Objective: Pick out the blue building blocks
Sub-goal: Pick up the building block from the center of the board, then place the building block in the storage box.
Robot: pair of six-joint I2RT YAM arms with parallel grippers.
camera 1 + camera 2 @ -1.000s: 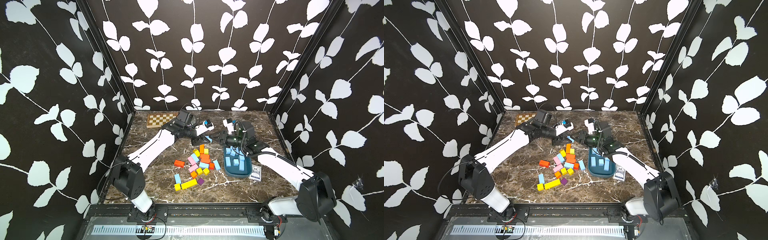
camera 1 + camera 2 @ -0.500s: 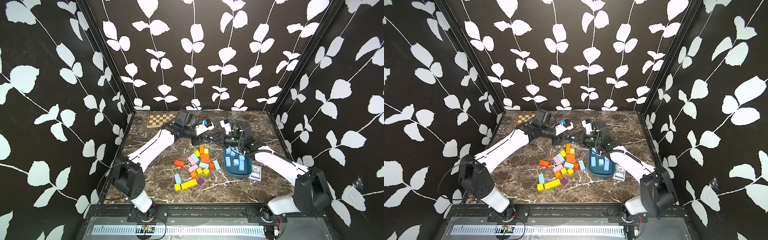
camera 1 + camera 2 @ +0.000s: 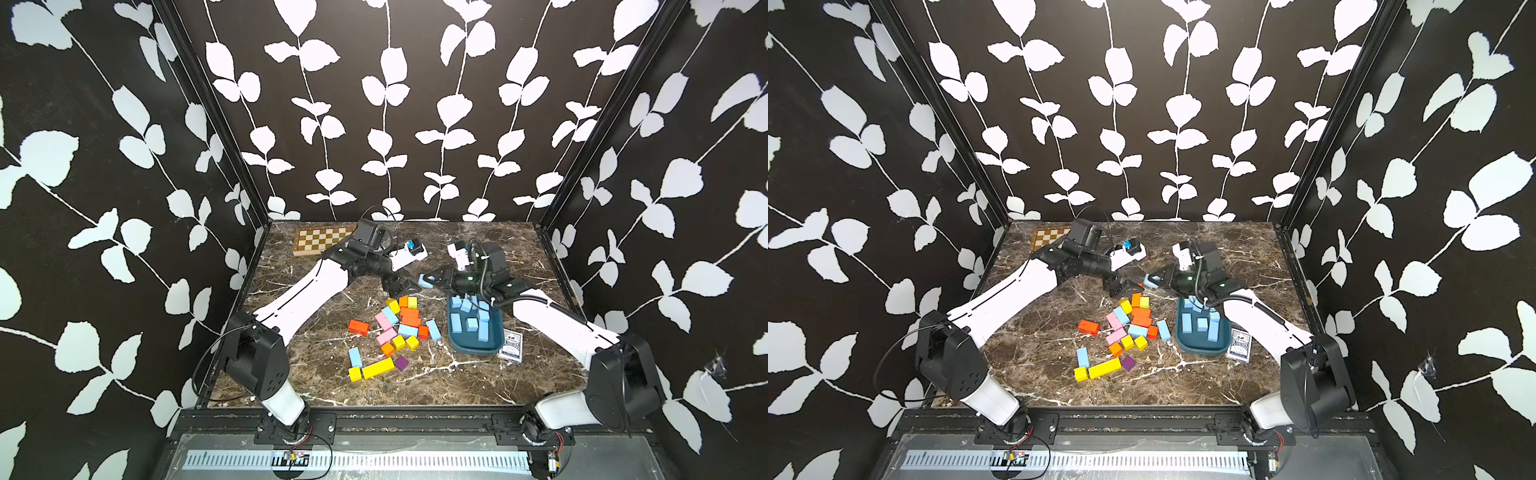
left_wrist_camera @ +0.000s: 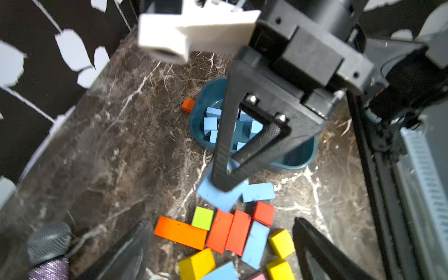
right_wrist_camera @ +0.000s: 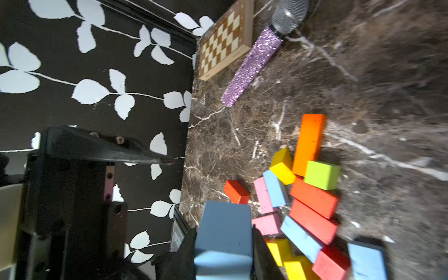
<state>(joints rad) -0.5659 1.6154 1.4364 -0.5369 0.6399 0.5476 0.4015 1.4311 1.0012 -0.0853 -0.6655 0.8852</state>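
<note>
A light blue block (image 5: pixel 224 232) hangs above the table behind the pile, and my right gripper (image 5: pixel 224 230) is shut on it; it shows in both top views (image 3: pixel 426 280) (image 3: pixel 1149 281). My left gripper (image 4: pixel 221 220) stands open just beside it, over the pile, with nothing between its fingers (image 4: pixel 315 242). Several blue building blocks (image 3: pixel 469 322) lie in the dark teal tray (image 3: pixel 473 351). More blue ones lie loose in the pile (image 3: pixel 433 329) (image 3: pixel 390 316) and one apart at the front left (image 3: pixel 354 357).
Orange, red, yellow, pink and purple blocks (image 3: pixel 409 311) are mixed with the blue ones mid-table. A chessboard (image 3: pixel 320 240) and a glittery purple microphone (image 5: pixel 254 60) lie at the back left. A card deck (image 3: pixel 510 345) sits right of the tray.
My right gripper moved left and shut on the blue block that my left gripper held. My left gripper has now opened and let it go.
</note>
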